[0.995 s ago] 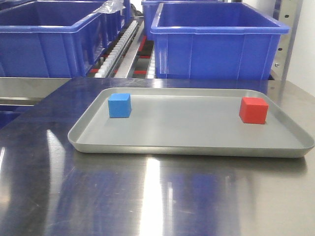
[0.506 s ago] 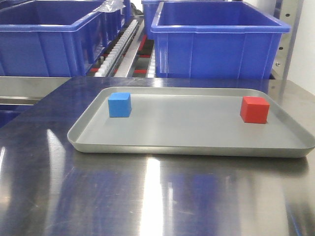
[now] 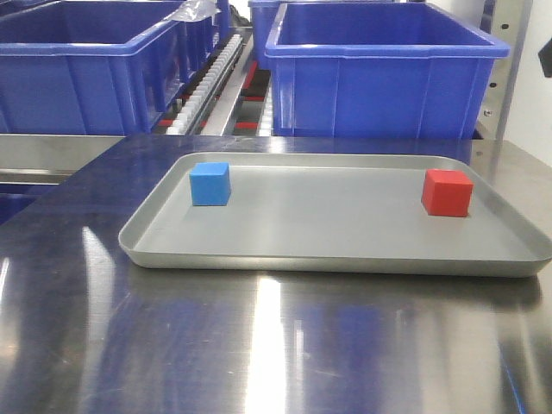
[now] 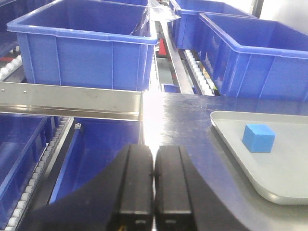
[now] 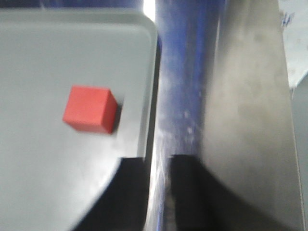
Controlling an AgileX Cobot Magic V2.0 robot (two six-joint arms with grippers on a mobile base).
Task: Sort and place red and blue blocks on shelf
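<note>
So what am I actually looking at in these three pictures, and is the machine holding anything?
A two-armed robot, filmed by three cameras. One looks forward across a steel table at a grey tray holding a blue block and a red block, with big blue bins behind. The other two cameras sit on the wrists. The left one shows the left gripper, shut and empty, away from the tray. The right one, blurred, looks down on the red block; the right gripper has its fingers slightly apart. Nothing is held.
</note>
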